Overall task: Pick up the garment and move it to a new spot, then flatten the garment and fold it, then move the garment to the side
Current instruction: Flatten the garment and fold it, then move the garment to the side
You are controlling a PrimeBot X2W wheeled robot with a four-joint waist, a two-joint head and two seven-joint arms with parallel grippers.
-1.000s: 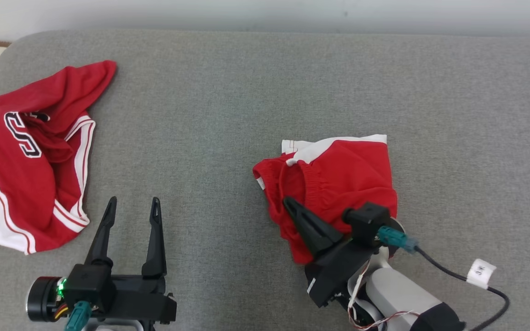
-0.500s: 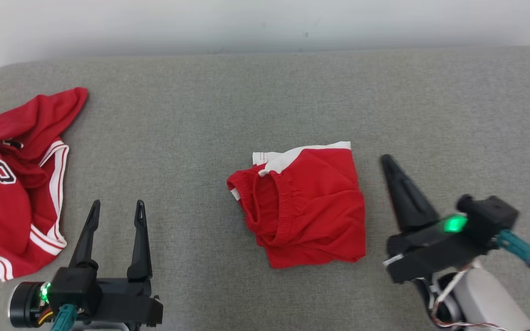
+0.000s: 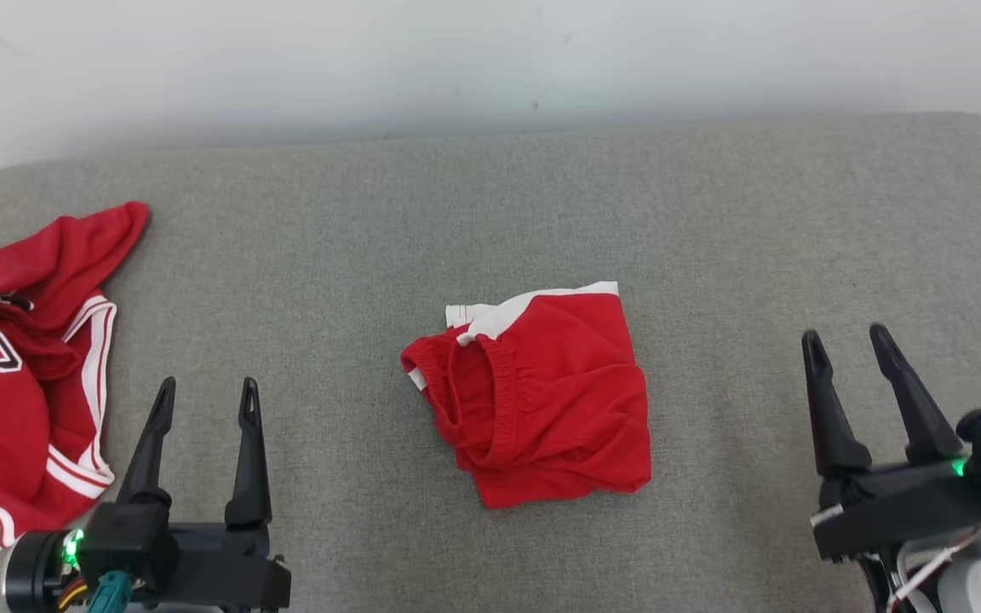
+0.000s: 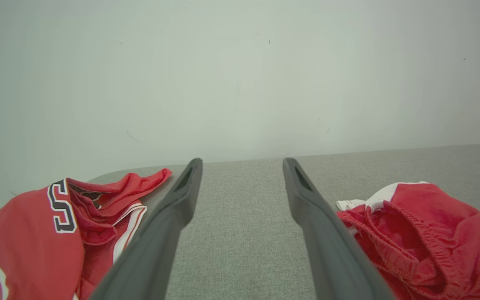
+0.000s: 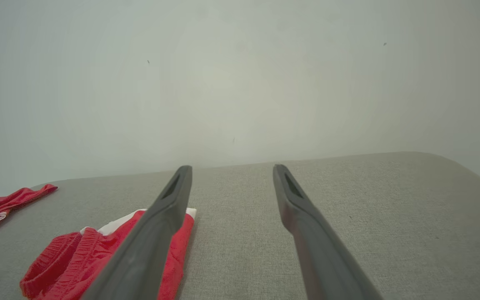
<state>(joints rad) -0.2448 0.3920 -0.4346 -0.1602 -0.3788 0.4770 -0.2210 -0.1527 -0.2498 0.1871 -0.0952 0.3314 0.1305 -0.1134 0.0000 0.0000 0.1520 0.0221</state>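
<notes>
A folded red garment [image 3: 533, 392] with a white band and an elastic waist lies in the middle of the grey cushion [image 3: 490, 213]. It also shows at the right of the left wrist view [image 4: 423, 233] and at the lower left of the right wrist view [image 5: 94, 258]. My left gripper [image 3: 203, 393] stands open at the lower left, with nothing between its fingers. My right gripper [image 3: 846, 336] stands open at the lower right, apart from the garment and holding nothing.
A crumpled red jersey [image 3: 22, 366] with white trim and a black letter lies at the cushion's left edge, also seen in the left wrist view [image 4: 56, 233]. A pale wall [image 3: 490, 60] rises behind the cushion.
My right gripper has drawn back to the lower right and opened. The camera has shifted, so the whole scene sits lower and further left.
</notes>
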